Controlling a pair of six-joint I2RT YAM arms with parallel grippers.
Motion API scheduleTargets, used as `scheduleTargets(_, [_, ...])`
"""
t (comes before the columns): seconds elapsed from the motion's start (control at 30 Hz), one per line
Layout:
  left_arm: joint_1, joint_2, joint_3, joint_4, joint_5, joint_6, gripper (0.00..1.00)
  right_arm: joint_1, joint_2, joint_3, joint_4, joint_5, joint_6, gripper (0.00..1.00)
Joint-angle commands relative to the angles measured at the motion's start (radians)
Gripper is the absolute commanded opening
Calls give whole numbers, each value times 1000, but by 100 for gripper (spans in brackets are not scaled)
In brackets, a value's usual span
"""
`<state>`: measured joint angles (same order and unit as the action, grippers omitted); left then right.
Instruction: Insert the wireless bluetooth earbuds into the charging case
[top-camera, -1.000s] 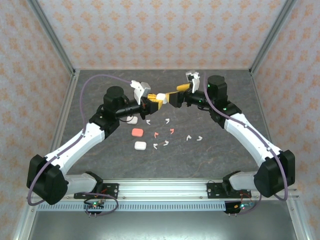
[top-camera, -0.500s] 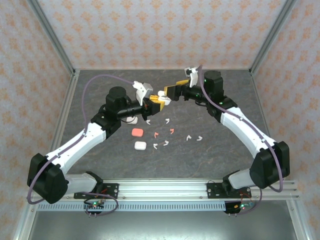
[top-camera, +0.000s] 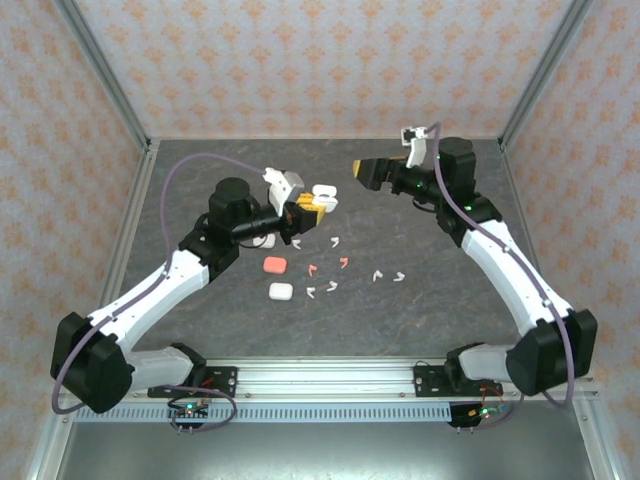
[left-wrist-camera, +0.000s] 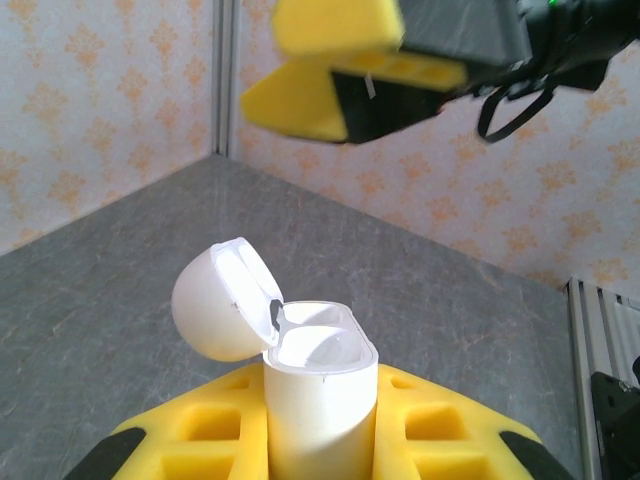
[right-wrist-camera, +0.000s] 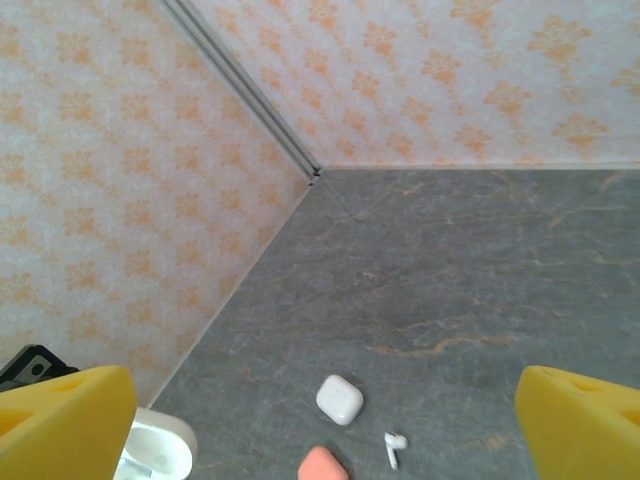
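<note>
Toward the near edge of the bench (top-camera: 420, 330): closed white case (top-camera: 280, 291), salmon case (top-camera: 273, 265) just behind. Right of these, earbuds (top-camera: 344, 262) scattered loose mid-bench. Farther back, left end effector (top-camera: 310, 205) clenched on charging case (top-camera: 323, 193), raised, lid hinged open. Toward far edge, right end effector (top-camera: 366, 172) spread wide, empty.

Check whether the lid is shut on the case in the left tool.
No, the lid of the case stands swung open on its hinge, showing the hollow inside.
</note>
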<state>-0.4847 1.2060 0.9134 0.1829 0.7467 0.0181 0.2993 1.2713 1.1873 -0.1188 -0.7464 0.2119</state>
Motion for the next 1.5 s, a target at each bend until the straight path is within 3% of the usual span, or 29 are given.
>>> scheduleTargets(0.0, [-5, -62, -34, 31, -16, 47, 0, 3, -38, 22, -260, 106, -37, 92])
scheduleTargets(0.27, [-6, -145, -93, 161, 14, -4, 0, 28, -3, -81, -526, 306, -14, 71])
scheduleTargets(0.5, [-6, -162, -97, 247, 62, -66, 0, 88, 125, -233, -429, 330, -49, 58])
scheduleTargets(1.03, [-5, -158, -55, 231, 93, -101, 0, 95, 380, -264, -289, 304, -94, 43])
scheduleTargets(1.47, [-5, -152, -32, 179, 91, -73, 0, 123, 386, -280, -373, 291, -73, 36])
